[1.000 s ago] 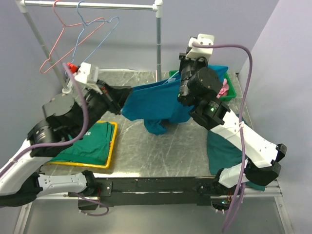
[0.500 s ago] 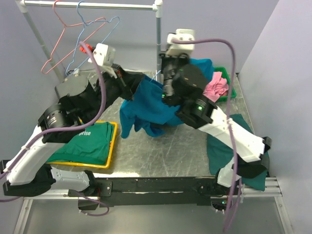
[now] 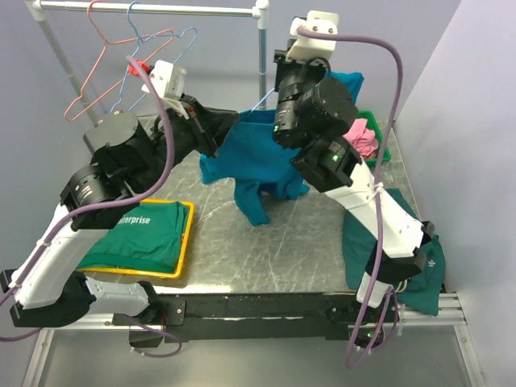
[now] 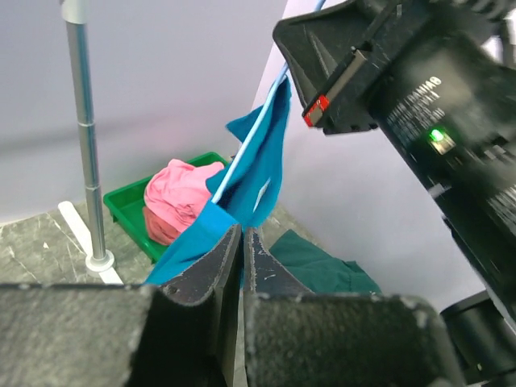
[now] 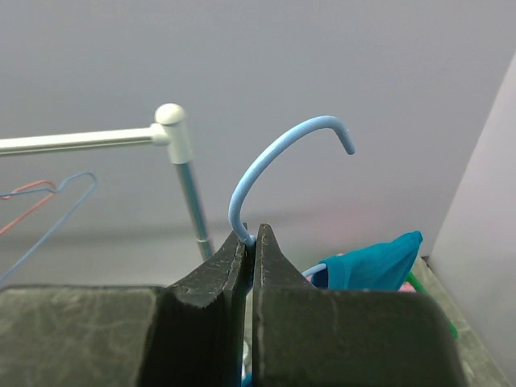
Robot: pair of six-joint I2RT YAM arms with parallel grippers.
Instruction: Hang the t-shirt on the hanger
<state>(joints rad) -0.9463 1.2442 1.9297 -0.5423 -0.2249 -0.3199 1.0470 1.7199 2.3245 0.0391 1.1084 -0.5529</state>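
Note:
The teal-blue t-shirt [image 3: 251, 161] hangs in the air between my two arms, its lower folds dangling above the table. My left gripper [image 4: 242, 235] is shut on one edge of the t-shirt [image 4: 260, 165], left of it in the top view [image 3: 216, 134]. My right gripper [image 5: 251, 235] is shut on the neck of the light-blue wire hanger [image 5: 270, 157], with the hook pointing up. One hanger arm runs inside the shirt in the left wrist view [image 4: 251, 139]. The shirt's shoulder [image 5: 371, 262] shows just behind my right fingers.
A rack pole [image 3: 262, 72] and top rail [image 3: 153, 10] stand at the back, carrying a pink-red hanger [image 3: 89, 81] and another blue hanger [image 3: 165, 56]. A green bin [image 3: 377, 151] holds a pink garment. A yellow tray [image 3: 184, 250] holds a dark green shirt. Another dark green shirt [image 3: 375, 246] drapes at the right.
Both arms have risen toward the rack, lifting the t-shirt and hanger higher. The right wrist swung left, then back to the right and up. The shirt now hangs more stretched between the grippers.

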